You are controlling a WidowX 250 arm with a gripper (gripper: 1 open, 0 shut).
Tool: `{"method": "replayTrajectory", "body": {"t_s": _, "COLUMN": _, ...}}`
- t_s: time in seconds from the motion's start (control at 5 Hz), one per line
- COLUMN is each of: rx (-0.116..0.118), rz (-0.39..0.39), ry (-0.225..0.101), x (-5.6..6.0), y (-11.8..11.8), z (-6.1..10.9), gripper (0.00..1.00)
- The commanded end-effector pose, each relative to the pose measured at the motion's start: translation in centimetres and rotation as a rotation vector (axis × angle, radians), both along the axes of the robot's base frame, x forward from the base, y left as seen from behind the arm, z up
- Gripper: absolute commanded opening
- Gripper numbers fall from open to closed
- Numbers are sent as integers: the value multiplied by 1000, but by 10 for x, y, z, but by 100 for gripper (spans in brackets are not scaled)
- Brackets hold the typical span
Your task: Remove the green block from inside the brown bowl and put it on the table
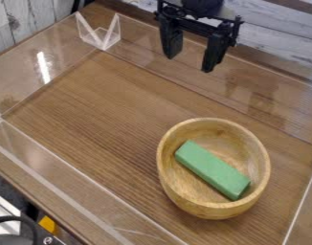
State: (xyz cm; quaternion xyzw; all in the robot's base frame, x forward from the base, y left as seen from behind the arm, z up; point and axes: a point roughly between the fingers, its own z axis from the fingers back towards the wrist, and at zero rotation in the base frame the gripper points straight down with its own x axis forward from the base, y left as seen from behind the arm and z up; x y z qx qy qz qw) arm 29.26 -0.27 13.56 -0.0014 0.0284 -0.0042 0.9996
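So this is basically the very start, nothing's been picked yet. The gripper hangs up near the back of the table, pointing down, fingers spread wide with nothing between them. The green block lies flat inside the brown bowl, down toward the front right, well apart from the gripper.

Next move, I'd guess: travel over to the bowl, line the fingers up across the block's narrow width, then drop in without clipping the thick rim (the block sits diagonally, so the wrist may need a twist).

Nothing's in the path. The clear acrylic walls ring the tabletop, and there's plenty of bare wood left of the bowl for setting the block down.
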Motion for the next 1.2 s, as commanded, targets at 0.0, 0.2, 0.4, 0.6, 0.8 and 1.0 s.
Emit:
{"method": "replayTrajectory", "body": {"t_s": 0.0, "rx": -3, "rz": 31, "ry": 16, "x": -5, "y": -2, "z": -4, "gripper": 100}}
{"method": "replayTrajectory", "body": {"t_s": 0.2, "rx": -29, "rz": 160, "ry": 12, "x": -25, "y": -14, "z": 1, "gripper": 100}}
{"method": "replayTrajectory", "body": {"t_s": 0.4, "rx": -40, "rz": 207, "ry": 18, "x": -32, "y": -18, "z": 1, "gripper": 100}}
{"method": "replayTrajectory", "body": {"t_s": 0.6, "rx": -48, "rz": 262, "ry": 25, "x": -39, "y": -22, "z": -1, "gripper": 100}}
{"method": "replayTrajectory", "body": {"t_s": 0.8, "rx": -57, "rz": 322, "ry": 32, "x": -45, "y": -27, "z": -4, "gripper": 100}}
{"method": "replayTrajectory", "body": {"t_s": 1.0, "rx": -61, "rz": 370, "ry": 39, "x": -50, "y": -30, "z": -7, "gripper": 100}}
